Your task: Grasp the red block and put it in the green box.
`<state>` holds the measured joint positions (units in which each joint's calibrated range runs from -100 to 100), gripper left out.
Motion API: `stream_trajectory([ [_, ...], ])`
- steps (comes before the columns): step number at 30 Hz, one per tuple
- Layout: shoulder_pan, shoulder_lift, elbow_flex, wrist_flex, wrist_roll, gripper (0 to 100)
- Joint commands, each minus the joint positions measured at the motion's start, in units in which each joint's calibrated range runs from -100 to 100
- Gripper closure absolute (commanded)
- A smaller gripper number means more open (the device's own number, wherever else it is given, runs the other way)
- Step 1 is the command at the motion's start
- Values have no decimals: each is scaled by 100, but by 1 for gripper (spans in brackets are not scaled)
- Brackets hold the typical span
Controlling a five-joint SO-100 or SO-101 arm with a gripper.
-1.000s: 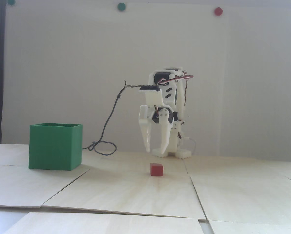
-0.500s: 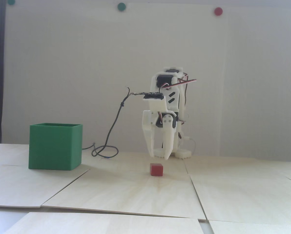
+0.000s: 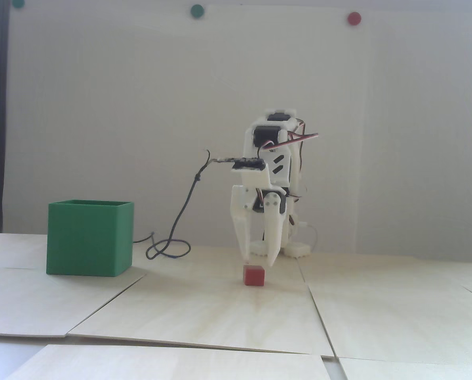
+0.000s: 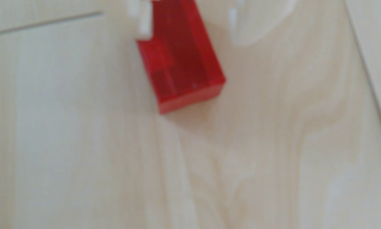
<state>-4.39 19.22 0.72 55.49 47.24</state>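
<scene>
Approach step: the fingers (image 3: 258,263) hang spread just above the block (image 3: 254,275); next they must lower around it and clench.

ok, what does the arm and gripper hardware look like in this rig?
White 3D-printed arm with black servos showing through the frame and red-and-white servo wires looping near the top. The gripper has two long, tapered white fingers. A small dark board on a white bracket juts from the wrist, trailing a dark cable down to the table.
</scene>
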Motion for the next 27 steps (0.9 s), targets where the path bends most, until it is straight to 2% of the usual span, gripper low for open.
stream_trajectory([
  [1, -71, 214, -435, 58, 44, 88],
  [27, -103, 1051, -418, 7, 44, 88],
])
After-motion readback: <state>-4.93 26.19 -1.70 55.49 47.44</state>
